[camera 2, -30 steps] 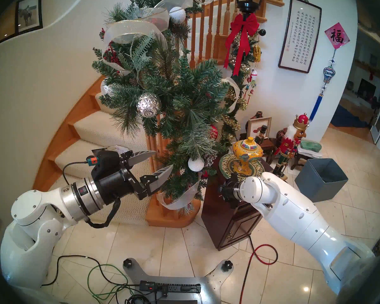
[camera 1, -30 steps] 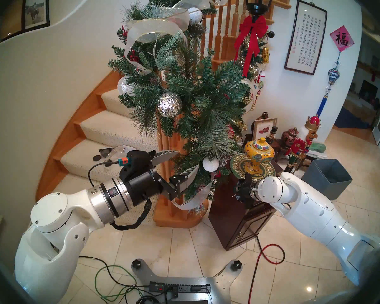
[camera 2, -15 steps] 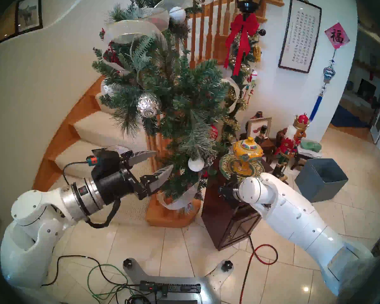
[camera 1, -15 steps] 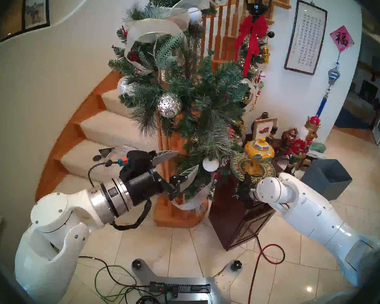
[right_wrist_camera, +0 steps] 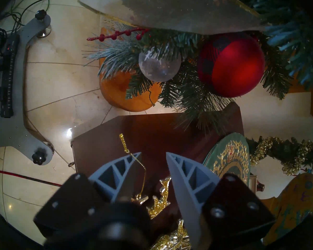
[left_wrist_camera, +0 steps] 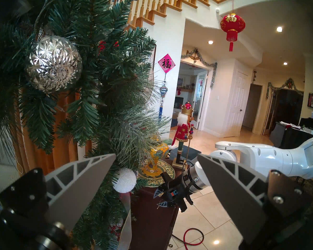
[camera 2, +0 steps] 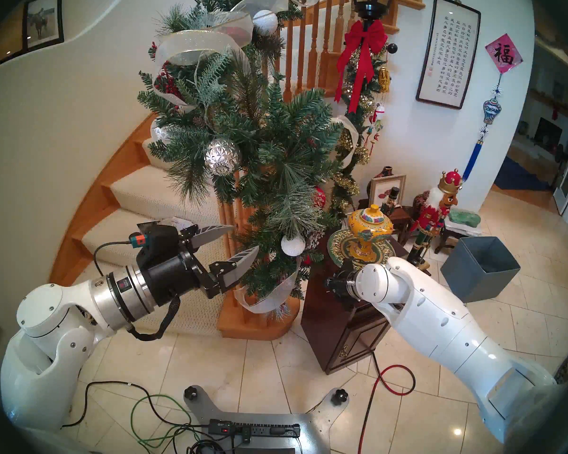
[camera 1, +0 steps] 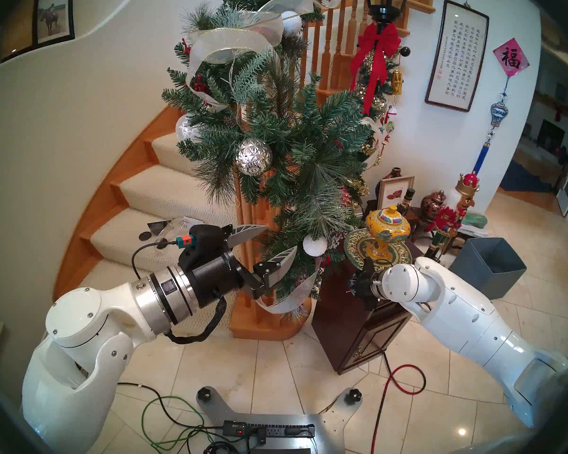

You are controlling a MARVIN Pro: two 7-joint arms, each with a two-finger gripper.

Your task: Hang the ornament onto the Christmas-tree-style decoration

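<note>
The ornament (right_wrist_camera: 158, 205), a glittery gold reindeer, lies on the dark wooden cabinet top (right_wrist_camera: 152, 128). Its gold bead thread (right_wrist_camera: 134, 156) crosses the tip of one finger. My right gripper (right_wrist_camera: 153, 153) hangs low over it, its fingers apart on either side of the reindeer with a gap still showing. From the head this gripper (camera 1: 363, 283) is mostly hidden behind the wrist. The Christmas-tree-style decoration (camera 1: 292, 142), a green garland with silver ribbon, hangs down the stair post. My left gripper (camera 1: 281, 237) stands wide open and empty against the garland's lower needles.
A yellow vase (camera 1: 387, 229) on a green plate shares the cabinet just behind my right wrist. A silver faceted ball (camera 1: 254, 157), a white snowy ball (camera 1: 314, 245) and a red ball (right_wrist_camera: 231, 67) hang in the garland. A grey bin (camera 1: 489, 266) and nutcrackers stand to the right.
My right wrist has shifted slightly to the left over the cabinet. The left arm has stayed where it was.
</note>
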